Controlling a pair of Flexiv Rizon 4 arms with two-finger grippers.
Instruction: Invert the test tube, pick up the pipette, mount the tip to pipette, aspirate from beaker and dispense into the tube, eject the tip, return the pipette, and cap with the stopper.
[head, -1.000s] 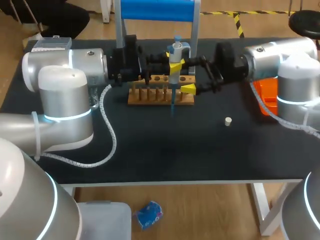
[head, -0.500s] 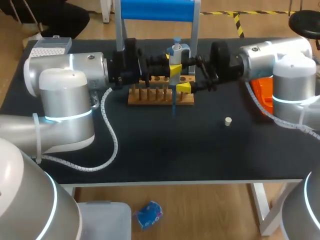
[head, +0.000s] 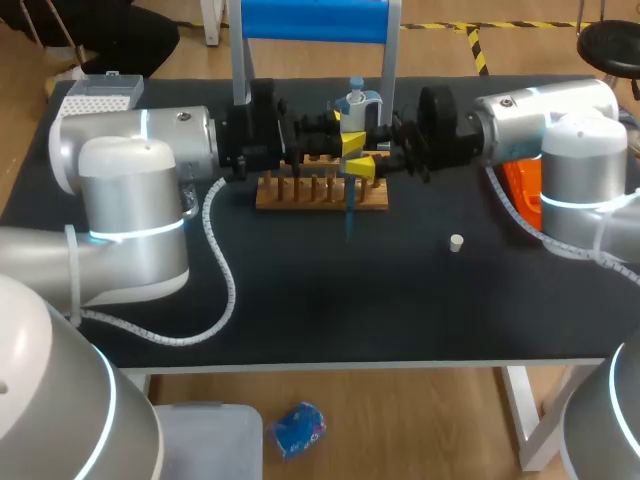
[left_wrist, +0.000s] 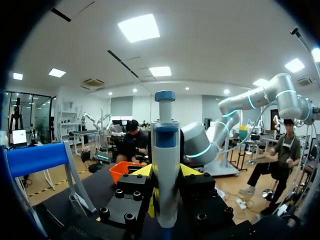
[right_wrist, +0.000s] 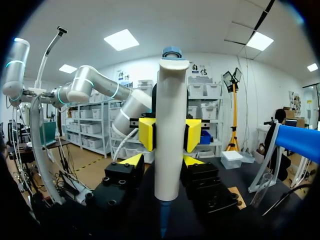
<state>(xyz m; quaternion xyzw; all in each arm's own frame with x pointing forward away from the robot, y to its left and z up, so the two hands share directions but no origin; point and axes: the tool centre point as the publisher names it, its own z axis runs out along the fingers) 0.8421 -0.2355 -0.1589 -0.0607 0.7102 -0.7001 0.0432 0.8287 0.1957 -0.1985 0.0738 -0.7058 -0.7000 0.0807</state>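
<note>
A white pipette (head: 352, 100) with a blue tip (head: 347, 210) hangs upright over the wooden tube rack (head: 320, 190). My left gripper (head: 350, 140) comes in from the left and is shut on the pipette's body (left_wrist: 165, 165), its own yellow tips (left_wrist: 165, 172) pressed to both sides. My right gripper (head: 362, 168) comes in from the right, just below the left one. In the right wrist view its fingers (right_wrist: 162, 161) stand close on either side of the pipette (right_wrist: 171, 130), with a small gap on one side. The left gripper (right_wrist: 170, 134) shows behind the pipette there.
A small white stopper (head: 456, 242) lies on the black table to the right of the rack. An orange container (head: 530, 185) sits under my right arm. A tip box (head: 100, 92) stands at the far left corner. A blue-topped stand (head: 310, 20) rises behind the rack.
My right gripper has moved left to the pipette and narrowed from wide open to close around it. The left gripper and pipette have stayed in place.
</note>
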